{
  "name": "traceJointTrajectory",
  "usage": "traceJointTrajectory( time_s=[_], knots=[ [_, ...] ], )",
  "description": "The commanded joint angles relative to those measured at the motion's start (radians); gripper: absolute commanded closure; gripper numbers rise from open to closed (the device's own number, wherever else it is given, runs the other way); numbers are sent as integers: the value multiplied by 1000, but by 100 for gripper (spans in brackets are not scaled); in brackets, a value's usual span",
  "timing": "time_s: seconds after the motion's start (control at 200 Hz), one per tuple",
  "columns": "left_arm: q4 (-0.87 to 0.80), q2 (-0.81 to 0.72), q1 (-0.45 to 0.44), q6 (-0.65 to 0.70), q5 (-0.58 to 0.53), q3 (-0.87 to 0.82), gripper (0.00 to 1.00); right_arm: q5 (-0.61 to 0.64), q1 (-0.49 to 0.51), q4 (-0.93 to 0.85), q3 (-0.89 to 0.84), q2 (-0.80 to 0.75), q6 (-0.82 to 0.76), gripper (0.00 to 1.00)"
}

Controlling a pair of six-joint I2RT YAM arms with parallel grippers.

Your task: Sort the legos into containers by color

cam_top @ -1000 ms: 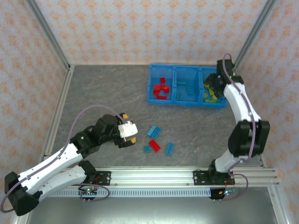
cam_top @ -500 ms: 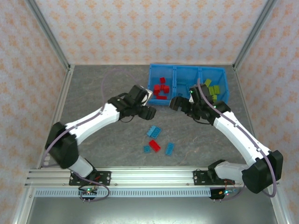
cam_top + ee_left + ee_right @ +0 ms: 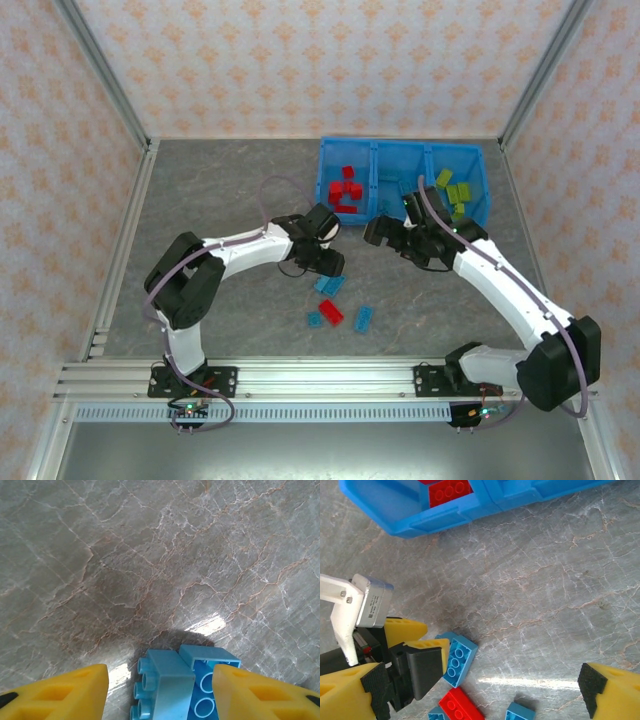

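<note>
The left arm (image 3: 240, 247) is folded sharply at the elbow, with the forearm running out level toward the left gripper (image 3: 326, 262). The wrist is pitched down, so the gripper points at the surface below it. Its jaws stand apart; the two yellow fingers (image 3: 60, 692) sit at either side of the wrist view with a wide gap between them.

The right arm (image 3: 500, 285) is stretched long from its elbow to the right gripper (image 3: 378, 232), also pitched downward. Its jaws stand wide apart, black pads facing inward. The two grippers are near each other, tips apart, not touching.
</note>
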Motion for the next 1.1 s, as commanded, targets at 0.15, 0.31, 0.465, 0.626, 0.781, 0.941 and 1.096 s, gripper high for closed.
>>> traceJointTrajectory(
  time_s=[0.15,0.31,0.465,0.626,0.781,0.941,1.096],
  knots=[
    [38,34,2,-13,10,-28,53,28,2,-27,13,17,24,1],
    [37,22,1,-10,-35,-55,61,32,3,-27,16,16,32,1],
    [51,1,2,-11,-54,-86,69,30,3,-27,22,23,39,1],
    [68,-49,1,-16,-65,-108,72,32,4,-32,29,19,40,1],
    [52,-136,3,-5,-95,-105,75,34,4,-37,30,15,46,0],
    [71,-223,-4,8,-75,-43,80,52,4,-35,31,-25,51,0],
    [137,-154,-28,56,-108,180,81,206,5,-35,12,-150,83,1]
  ],
)
